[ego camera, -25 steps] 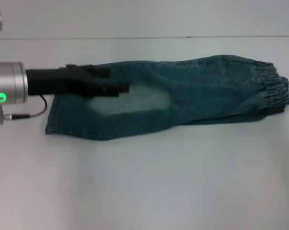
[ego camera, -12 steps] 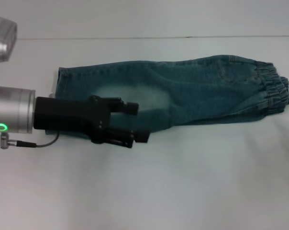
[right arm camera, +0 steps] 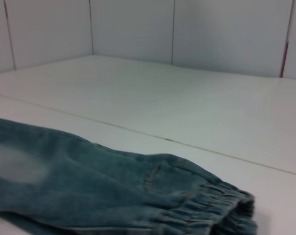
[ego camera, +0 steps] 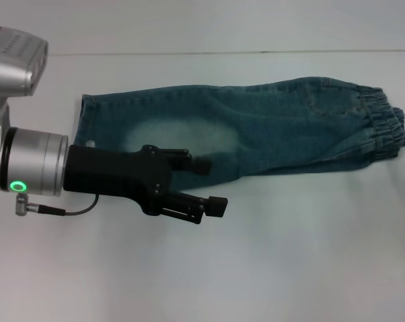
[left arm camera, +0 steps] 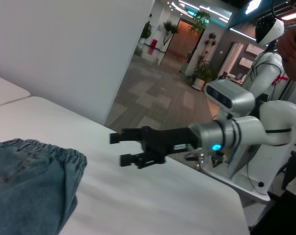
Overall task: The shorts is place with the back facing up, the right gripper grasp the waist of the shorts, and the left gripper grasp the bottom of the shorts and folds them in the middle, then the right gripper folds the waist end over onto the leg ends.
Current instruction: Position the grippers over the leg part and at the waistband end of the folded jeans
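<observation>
- Already the denim shorts (ego camera: 256, 127) lie doubled lengthwise on the white counter (ego camera: 290, 255), elastic waist (ego camera: 385, 126) toward the robot's right, leg ends (ego camera: 88, 127) toward its left; the first fold looks done and the waist-over-legs fold is still to do.
- Left tool (ego camera: 206, 182) hangs over the near edge of the cloth around its middle, fingers parted and nothing between them.
- Right tool (left arm camera: 123, 148) shows in the left wrist view only, out past the waist end and apart from the cloth, jaws spread and empty; in the head view just a dark sliver at the right border hints at it.
- To do the coming step well, I judge the right tool should close on both layers of the gathered waistband, lift only enough to clear the fabric, then carry it across toward the leg ends so the edges line up.
- The left arm, I think, ought to get out of the landing zone first, or the fold would drape over it.
- Compared with half a second ago, the left tool has slid further toward the robot's right and a little nearer the body, leaving the leg ends partly covered.
- The shorts themselves have not shifted between those two views.
</observation>
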